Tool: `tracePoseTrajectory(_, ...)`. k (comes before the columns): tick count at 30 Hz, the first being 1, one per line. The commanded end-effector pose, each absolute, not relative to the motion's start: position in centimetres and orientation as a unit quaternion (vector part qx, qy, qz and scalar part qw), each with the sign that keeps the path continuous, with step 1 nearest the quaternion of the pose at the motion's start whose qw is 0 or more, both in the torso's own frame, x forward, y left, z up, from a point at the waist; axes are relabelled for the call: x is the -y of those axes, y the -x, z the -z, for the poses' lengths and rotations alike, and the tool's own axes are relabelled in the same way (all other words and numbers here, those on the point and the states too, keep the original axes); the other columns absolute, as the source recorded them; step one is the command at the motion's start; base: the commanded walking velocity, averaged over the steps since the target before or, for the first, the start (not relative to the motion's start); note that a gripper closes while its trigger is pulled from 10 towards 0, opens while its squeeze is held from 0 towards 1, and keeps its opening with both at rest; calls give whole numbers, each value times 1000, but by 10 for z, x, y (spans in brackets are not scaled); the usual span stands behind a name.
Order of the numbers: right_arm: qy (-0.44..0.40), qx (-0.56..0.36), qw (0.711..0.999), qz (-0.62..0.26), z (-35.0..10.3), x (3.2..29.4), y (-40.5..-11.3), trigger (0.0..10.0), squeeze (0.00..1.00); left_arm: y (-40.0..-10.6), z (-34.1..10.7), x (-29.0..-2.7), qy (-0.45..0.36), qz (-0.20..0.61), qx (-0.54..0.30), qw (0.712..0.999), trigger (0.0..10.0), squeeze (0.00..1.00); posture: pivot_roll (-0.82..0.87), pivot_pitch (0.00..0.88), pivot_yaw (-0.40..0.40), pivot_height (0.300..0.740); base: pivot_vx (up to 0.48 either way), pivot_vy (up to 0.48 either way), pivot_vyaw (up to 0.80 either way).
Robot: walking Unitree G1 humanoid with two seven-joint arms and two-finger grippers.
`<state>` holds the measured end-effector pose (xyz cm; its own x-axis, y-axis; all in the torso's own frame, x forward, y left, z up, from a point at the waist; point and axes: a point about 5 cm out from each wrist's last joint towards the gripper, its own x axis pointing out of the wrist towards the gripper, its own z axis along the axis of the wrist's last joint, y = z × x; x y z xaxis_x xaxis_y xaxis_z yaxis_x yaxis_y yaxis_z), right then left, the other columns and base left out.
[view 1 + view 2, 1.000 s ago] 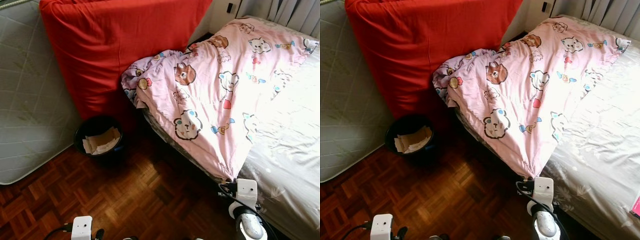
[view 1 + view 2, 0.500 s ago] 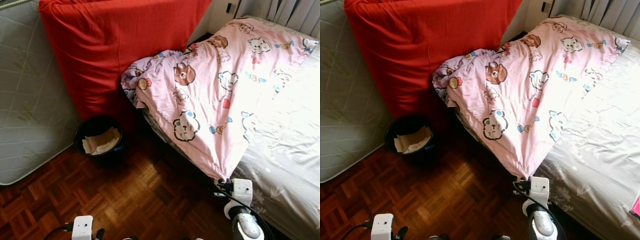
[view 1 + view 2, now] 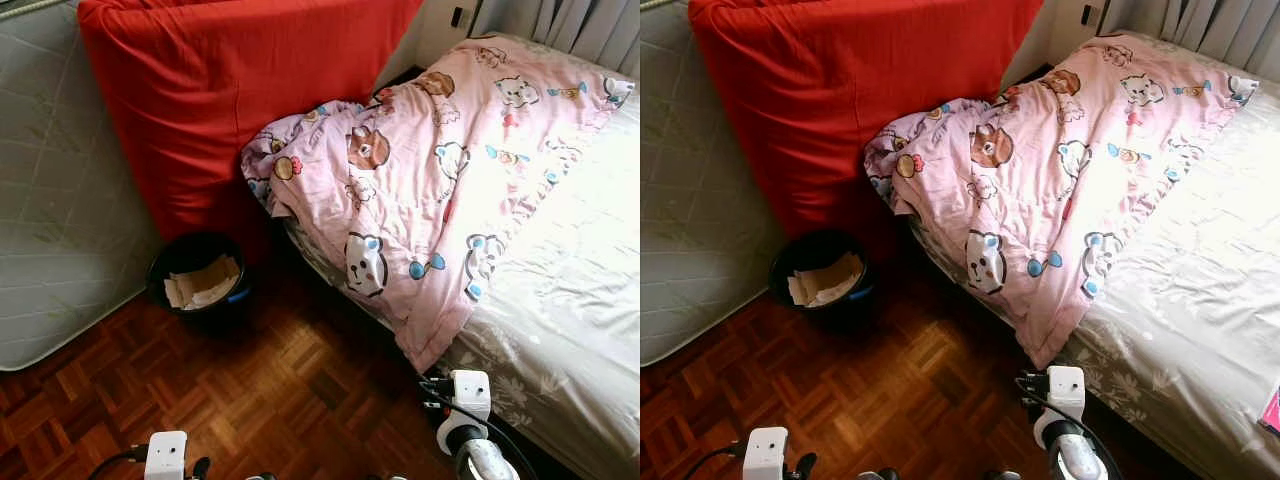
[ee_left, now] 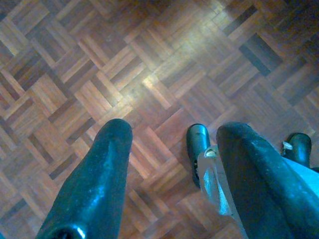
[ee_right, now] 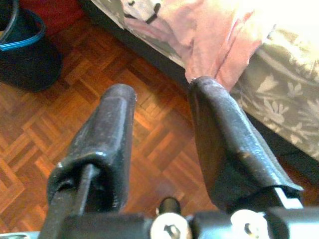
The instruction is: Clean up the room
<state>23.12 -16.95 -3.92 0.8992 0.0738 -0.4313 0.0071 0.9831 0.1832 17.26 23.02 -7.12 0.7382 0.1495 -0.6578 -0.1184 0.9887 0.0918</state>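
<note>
— Two mattresses stand at the left of the room, yes?

— Yes. A grey quilted mattress [image 3: 55,200] leans at the far left, and just beside it a second one in a red cover [image 3: 220,95] stands upright against the head of the bed.

— What sits below them?

— A black waste bin [image 3: 197,283] on the parquet floor [image 3: 290,385], at the foot of the red mattress and close to the bed's corner. Crumpled brownish paper [image 3: 203,280] lies inside it.

— Where is the left gripper [image 4: 172,164]?

— Low, over bare parquet. Its wrist view looks straight down at the floor, with the two black fingers [image 4: 97,179] well apart and nothing between them. The robot's dark feet [image 4: 198,144] show beyond them.

— And the bedding?

— A pink cartoon-print duvet [image 3: 440,190] lies bunched across the bed, heaped near the red mattress, with one corner hanging over the bed's edge toward the floor. To its right the grey floral sheet [image 3: 570,330] is uncovered.

— Is the right gripper [image 5: 159,107] on that duvet?

— No. It hovers just below the hanging corner, beside the bed's edge. Its jaws are parted and hold nothing; the pink corner shows just past the fingertips [image 5: 207,87], apart from them.

— Anything farther right?

— Pale curtains [image 3: 570,20] at the top right corner, behind the bed.
</note>
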Motion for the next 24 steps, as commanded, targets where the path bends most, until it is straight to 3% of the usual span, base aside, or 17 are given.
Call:
tracePoseTrajectory(1, -123, -255, 959, 11, 49, 172, -223, 10000, 0, -164, 76, -230, -28, -70, -372, 925, 10000, 0, 47, 175, -10, 740, 0, 0, 0)
tracePoseTrajectory(8, -182, -330, 923, 79, 67, 177, -206, 10000, 0, -167, 76, -229, -12, -83, -373, 924, 10000, 0, 32, 162, -15, 740, 0, 0, 0)
tracePoseTrajectory(13, -132, -380, 908, 121, 80, 187, -184, 10000, 0, -170, 75, -227, -11, -81, -370, 925, 10000, 0, 35, 142, -14, 740, 0, 0, 0)
tracePoseTrajectory(19, -119, -413, 897, 101, 89, 186, -165, 10000, 0, -170, 75, -227, -9, -80, -372, 925, 10000, 0, 21, 132, -10, 740, 0, 0, 0)
tracePoseTrajectory(24, -93, -425, 895, 101, 92, 193, -155, 10000, 0, -168, 77, -226, 2, -84, -379, 922, 10000, 0, 13, 118, -8, 740, 0, 0, 750)
